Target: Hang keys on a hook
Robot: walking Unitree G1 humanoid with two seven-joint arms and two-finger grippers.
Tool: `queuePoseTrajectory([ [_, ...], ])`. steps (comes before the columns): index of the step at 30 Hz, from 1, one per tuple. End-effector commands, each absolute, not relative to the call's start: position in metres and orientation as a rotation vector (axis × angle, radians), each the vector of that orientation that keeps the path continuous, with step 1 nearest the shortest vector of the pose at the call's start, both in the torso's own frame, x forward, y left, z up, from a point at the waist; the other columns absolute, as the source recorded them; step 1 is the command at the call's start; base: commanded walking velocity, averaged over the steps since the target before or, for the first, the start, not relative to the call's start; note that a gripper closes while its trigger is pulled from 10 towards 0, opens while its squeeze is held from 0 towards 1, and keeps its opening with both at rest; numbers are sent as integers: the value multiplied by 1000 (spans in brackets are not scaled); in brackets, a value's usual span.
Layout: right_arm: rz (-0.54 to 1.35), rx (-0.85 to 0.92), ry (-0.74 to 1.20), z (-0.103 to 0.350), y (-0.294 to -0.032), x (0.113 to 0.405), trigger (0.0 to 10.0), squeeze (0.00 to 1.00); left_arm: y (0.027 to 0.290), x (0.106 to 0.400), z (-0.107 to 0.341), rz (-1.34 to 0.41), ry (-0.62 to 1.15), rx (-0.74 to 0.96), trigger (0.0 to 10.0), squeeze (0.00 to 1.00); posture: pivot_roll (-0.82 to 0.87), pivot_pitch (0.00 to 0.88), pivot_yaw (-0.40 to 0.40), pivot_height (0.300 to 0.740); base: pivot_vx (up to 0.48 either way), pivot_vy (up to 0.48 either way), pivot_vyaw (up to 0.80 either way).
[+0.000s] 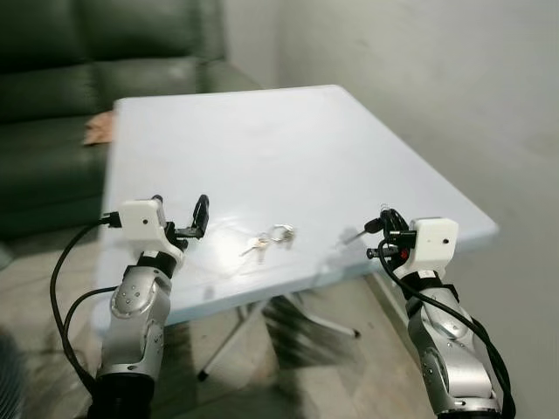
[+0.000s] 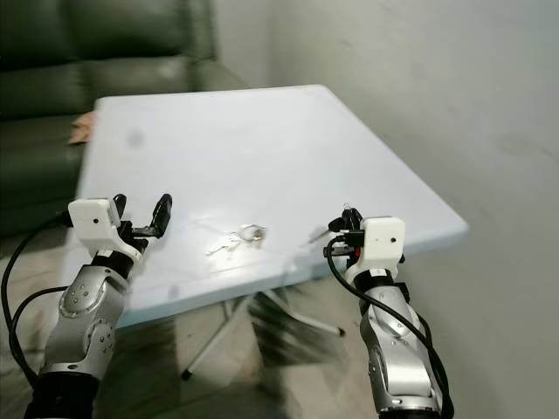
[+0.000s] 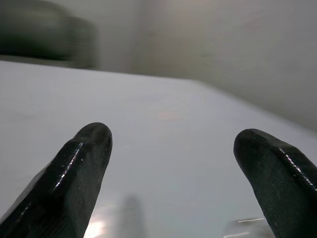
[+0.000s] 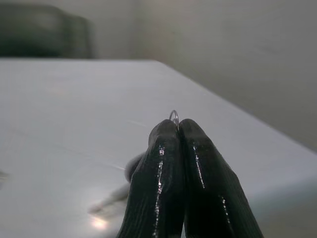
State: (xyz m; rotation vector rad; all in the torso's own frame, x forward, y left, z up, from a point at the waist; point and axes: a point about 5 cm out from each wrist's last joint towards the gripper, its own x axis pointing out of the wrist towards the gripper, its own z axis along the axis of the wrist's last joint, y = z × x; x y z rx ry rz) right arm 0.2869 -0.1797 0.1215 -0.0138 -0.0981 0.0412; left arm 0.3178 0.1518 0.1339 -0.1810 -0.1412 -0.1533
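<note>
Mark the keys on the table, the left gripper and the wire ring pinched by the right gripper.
keys [image 1: 269, 239]: left eye view, on the ring joining them.
left gripper [image 3: 173, 163]: left wrist view, midway between its open fingertips.
wire ring [image 4: 174, 116]: right wrist view, on the arc above the shut fingertips.

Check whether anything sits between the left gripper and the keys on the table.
Nothing visible does. The keys lie on bare white table, and the left gripper, jaws open, hovers beside them over the near edge with only tabletop between them.
</note>
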Motion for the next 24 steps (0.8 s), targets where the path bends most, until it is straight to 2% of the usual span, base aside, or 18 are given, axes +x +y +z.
queuePoseTrajectory([
  [1,49,-6,-134,130,-174,290,10000,0,159,317,135,-143,-142,-160,10000,0,-20,0,11,732,0,0,-725],
  [24,43,-2,-127,130,-174,286,10000,0,158,317,131,-133,-100,-161,10000,0,-20,0,11,732,0,0,-721],
])
